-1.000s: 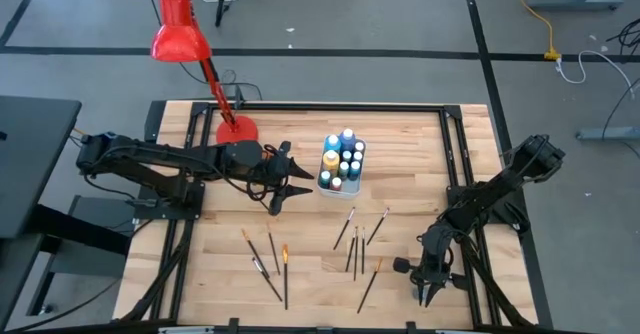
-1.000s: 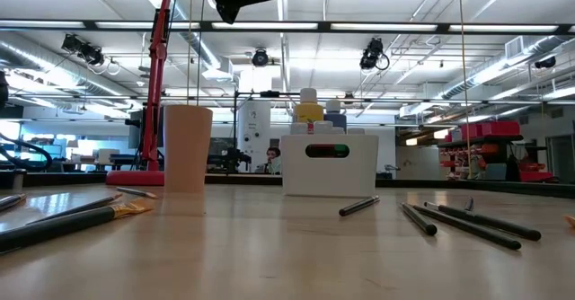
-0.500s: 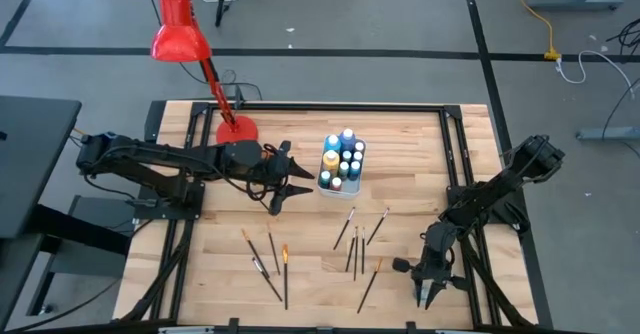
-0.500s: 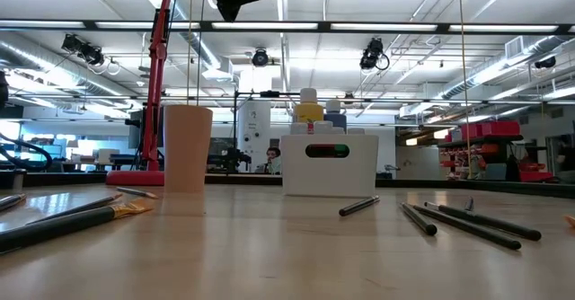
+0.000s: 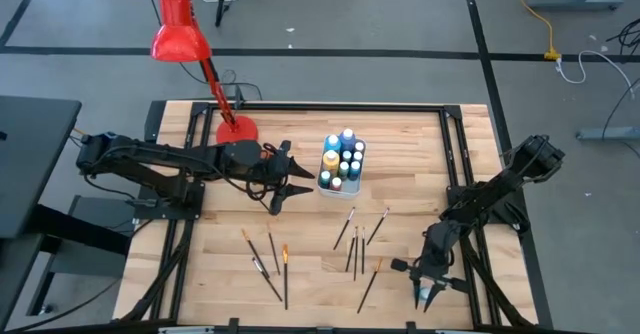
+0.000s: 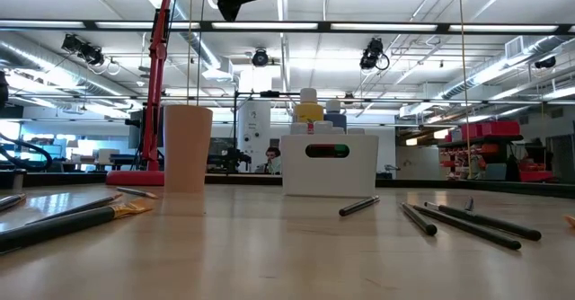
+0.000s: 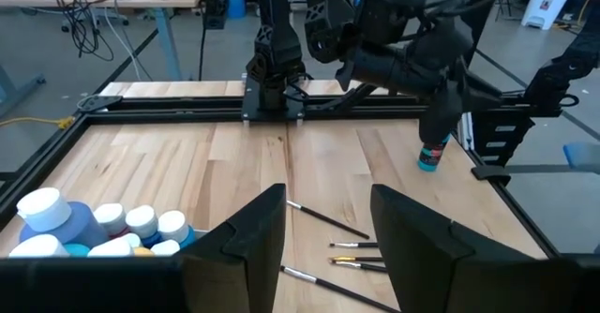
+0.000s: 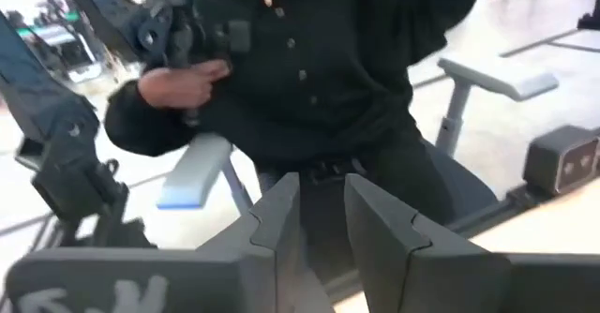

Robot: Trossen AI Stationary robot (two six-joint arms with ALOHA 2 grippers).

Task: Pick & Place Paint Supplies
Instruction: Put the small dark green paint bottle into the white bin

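Observation:
Small white-capped paint bottles fill a white caddy (image 5: 341,164) at the table's middle. Thin brushes lie loose in front of it, one group at the centre (image 5: 355,246) and one to the left (image 5: 268,264). My left gripper (image 5: 305,179) hovers open, high above the table just left of the caddy. My right gripper (image 5: 427,296) is at the near right corner, fingers apart with a small blue bottle showing between them (image 8: 323,186) in the high view. In the left wrist view the small blue bottle (image 7: 431,155) stands on the table right under those fingers (image 7: 441,116). My right gripper hangs directly over the blue bottle's top (image 7: 432,144), which its fingers hide in the left wrist view. I cannot tell whether they touch it. The bottle stands upright with its base on the table.
A red desk lamp (image 5: 180,29) stands at the far left with its base on the table (image 5: 237,130). A tan cup (image 6: 188,147) stands left of the caddy in the low view. A person in dark clothes (image 8: 309,79) is close behind the near right edge. Black rails (image 5: 465,174) frame the table.
My right gripper has risen a little and reached slightly toward the table's near edge. The left arm, the caddy and the brushes have stayed put.

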